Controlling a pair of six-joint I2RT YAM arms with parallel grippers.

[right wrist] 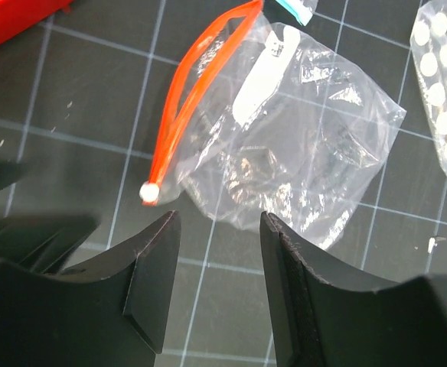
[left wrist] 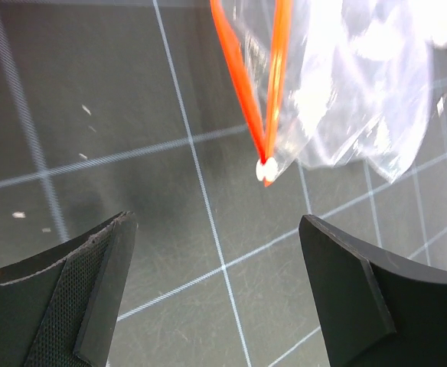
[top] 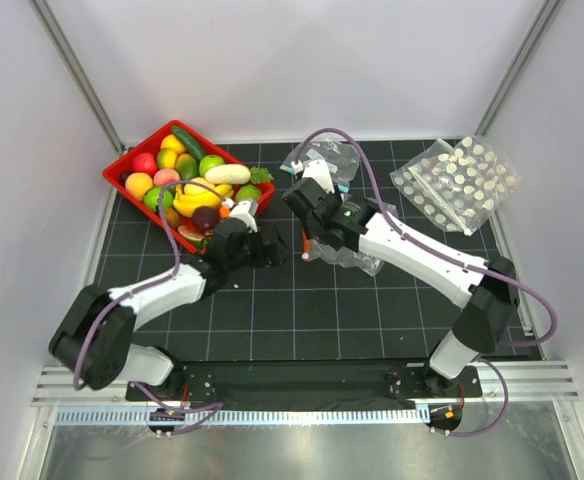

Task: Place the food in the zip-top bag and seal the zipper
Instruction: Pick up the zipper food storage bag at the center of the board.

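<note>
Jaws apart on both arms, nothing held. Left gripper [left wrist: 217,223] and right gripper [right wrist: 220,222] hover over the table [top: 272,310] at the white-tipped end of the zipper [right wrist: 184,107]. Zip-top bag [right wrist: 308,145] lies mid-table, mouth strips parted; white patch on the film, unreadable. Right arm hides most of it from above. Food [top: 197,188] sits in red basket [top: 130,155] at 10 o'clock. Dotted bag [top: 457,185] at 2, teal-strip bag [top: 322,158] at 12.

Camera placement
Top camera is looking down from afar; both wrist cameras are viewing the crinkly clear orange-red-edged bag [right wrist: 300,145] closely.
</note>
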